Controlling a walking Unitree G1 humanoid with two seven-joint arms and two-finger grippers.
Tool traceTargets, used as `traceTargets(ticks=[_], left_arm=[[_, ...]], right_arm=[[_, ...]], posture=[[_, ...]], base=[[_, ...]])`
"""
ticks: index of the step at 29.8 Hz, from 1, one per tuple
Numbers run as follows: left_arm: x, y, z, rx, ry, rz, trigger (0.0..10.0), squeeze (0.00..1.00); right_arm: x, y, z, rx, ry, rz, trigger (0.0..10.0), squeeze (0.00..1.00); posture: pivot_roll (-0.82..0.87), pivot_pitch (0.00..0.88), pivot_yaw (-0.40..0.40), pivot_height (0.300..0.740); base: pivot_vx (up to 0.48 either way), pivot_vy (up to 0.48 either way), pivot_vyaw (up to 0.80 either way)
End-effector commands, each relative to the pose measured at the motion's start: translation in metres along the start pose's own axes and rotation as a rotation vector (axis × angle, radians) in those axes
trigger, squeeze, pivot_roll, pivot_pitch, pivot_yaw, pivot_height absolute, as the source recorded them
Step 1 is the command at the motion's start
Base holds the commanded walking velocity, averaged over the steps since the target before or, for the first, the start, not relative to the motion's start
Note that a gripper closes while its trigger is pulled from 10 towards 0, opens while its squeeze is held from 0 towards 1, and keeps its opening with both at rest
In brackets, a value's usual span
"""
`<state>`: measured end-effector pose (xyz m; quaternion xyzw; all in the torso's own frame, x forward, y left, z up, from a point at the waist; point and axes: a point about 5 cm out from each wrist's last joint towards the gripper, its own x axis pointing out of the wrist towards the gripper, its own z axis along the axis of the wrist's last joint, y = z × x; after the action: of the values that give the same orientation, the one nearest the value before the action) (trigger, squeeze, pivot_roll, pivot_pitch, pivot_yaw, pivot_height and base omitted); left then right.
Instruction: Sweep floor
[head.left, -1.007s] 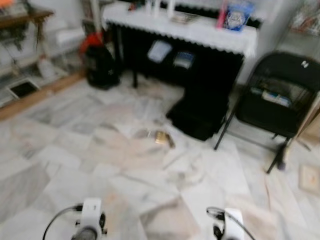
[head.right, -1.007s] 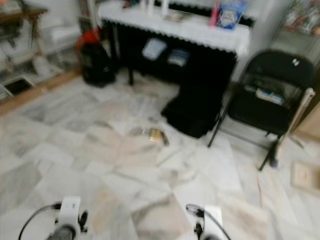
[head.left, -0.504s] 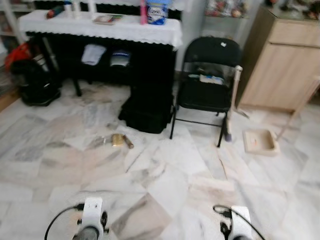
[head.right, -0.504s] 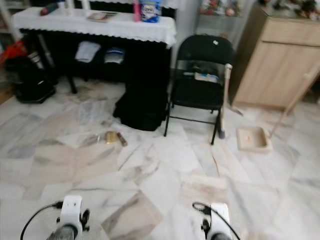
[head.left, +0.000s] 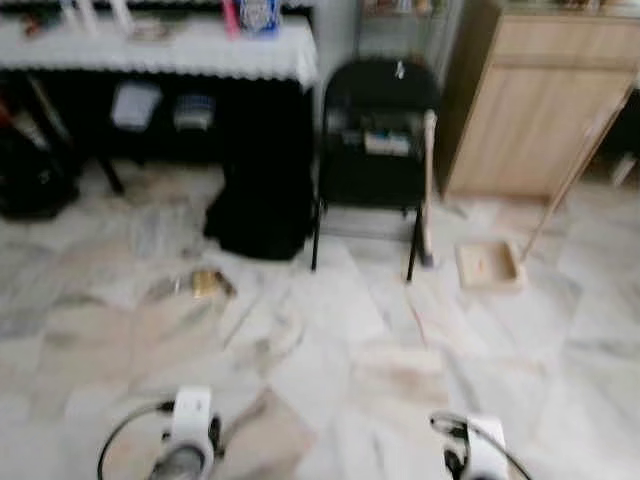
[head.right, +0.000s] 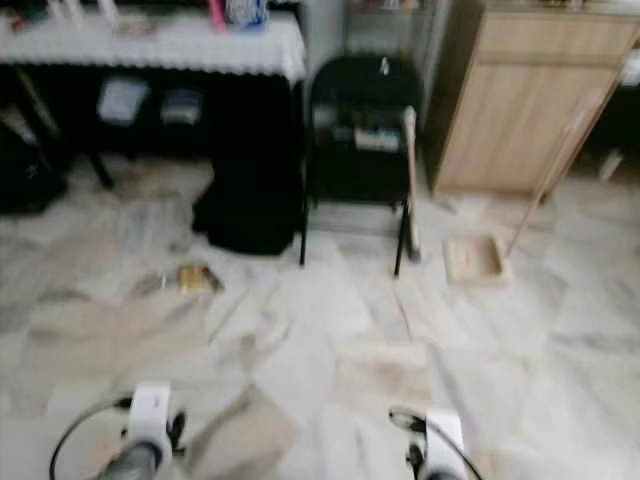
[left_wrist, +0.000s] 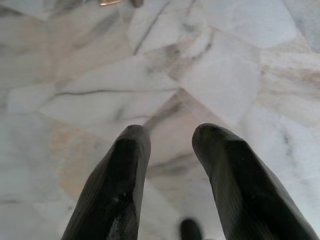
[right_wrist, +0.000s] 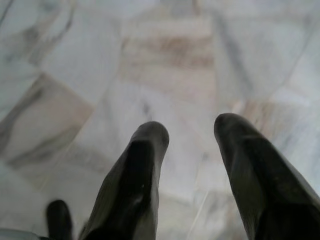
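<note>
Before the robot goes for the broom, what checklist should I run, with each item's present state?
1. Left hand free: ok, fingers apart, nothing between them.
2. Right hand free: ok, fingers apart, nothing between them.
3. Broom located: ok, leaning against the black folding chair.
4. Dustpan located: ok, on the floor beside the wooden cabinet.
5. Debris located: ok, on the marble floor to the left.
6. Broom within reach: not ok, both hands hang far short.
</note>
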<state>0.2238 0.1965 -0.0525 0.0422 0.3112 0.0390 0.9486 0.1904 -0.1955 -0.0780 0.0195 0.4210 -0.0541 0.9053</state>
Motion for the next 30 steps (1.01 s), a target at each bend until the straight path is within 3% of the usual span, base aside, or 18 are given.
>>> traceTargets(ticks=[1, 5, 12, 18, 24, 30], left_arm=[[-0.003, 0.004, -0.008, 0.014, 0.026, 0.007, 10.0, 0.0], [-0.003, 0.005, -0.007, 0.022, 0.024, 0.002, 10.0, 0.0], [-0.003, 0.004, -0.007, 0.024, 0.023, -0.001, 10.0, 0.0], [-0.002, 0.003, -0.006, 0.027, 0.022, -0.007, 10.0, 0.0], [-0.003, 0.004, -0.007, 0.033, 0.027, -0.01, 10.0, 0.0], [-0.003, 0.007, -0.008, 0.02, 0.028, -0.007, 10.0, 0.0]], right_arm=[[-0.002, 0.02, -0.014, -0.004, 0.036, 0.029, 10.0, 0.0], [-0.004, 0.04, -0.018, -0.009, 0.043, 0.049, 10.0, 0.0], [-0.005, 0.047, -0.022, -0.012, 0.048, 0.055, 10.0, 0.0], [-0.003, 0.03, -0.018, -0.011, 0.041, 0.042, 10.0, 0.0], [-0.003, -0.014, -0.009, -0.001, 0.034, 0.001, 10.0, 0.0], [-0.005, -0.026, -0.009, 0.006, 0.038, -0.015, 10.0, 0.0]], posture=[[-0.04, 0.0, 0.015, 0.74], [-0.04, 0.0, 0.019, 0.74], [-0.04, 0.0, 0.02, 0.74], [-0.04, 0.0, 0.021, 0.74], [-0.04, 0.0, 0.026, 0.74], [-0.05, 0.0, 0.035, 0.74]], base=[[0.0, -0.48, 0.0], [0.0, -0.48, 0.0], [0.0, -0.48, 0.0], [0.0, -0.48, 0.0], [0.0, -0.462, 0.0], [0.0, -0.062, 0.0]])
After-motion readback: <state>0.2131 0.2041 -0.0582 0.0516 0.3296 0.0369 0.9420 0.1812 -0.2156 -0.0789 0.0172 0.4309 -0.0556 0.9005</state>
